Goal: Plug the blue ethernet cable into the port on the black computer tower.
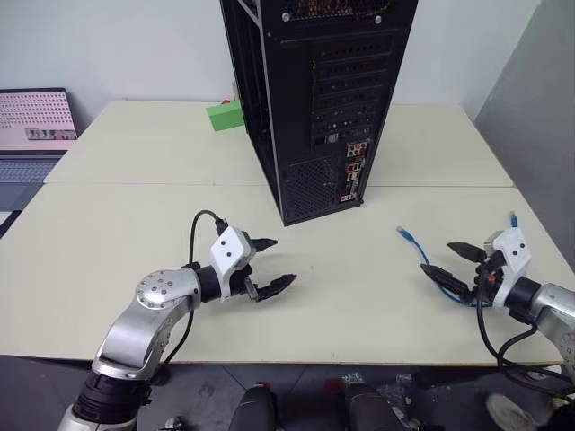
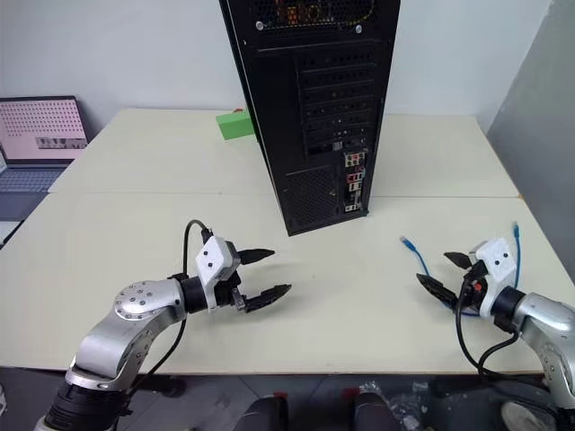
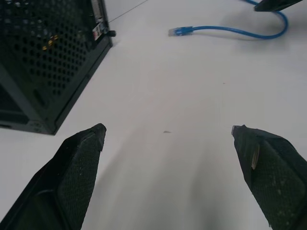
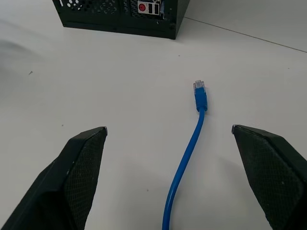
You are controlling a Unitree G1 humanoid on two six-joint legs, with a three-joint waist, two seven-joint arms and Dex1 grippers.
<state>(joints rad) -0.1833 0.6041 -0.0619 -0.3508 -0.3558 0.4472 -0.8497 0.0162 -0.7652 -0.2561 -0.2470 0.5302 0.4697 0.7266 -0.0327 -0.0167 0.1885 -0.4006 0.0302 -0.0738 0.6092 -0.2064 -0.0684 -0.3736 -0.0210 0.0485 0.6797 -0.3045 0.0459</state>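
Right wrist view showed you the blue ethernet cable (image 4: 184, 165) lying loose on the tabletop (image 1: 126, 242), its clear plug aimed at the far black computer tower (image 1: 314, 99), long axis running near to far. Your right end effector (image 1: 460, 264) straddled it with fingers spread wide, gripping nothing, likely lined up for a pinch behind the plug. Your left end effector (image 1: 269, 264), also spread and empty, hovered left of the tower's port cluster (image 1: 354, 171).

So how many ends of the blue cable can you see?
2. One plug lies on the table between the tower and the right pincer. The other end pokes up behind that pincer.
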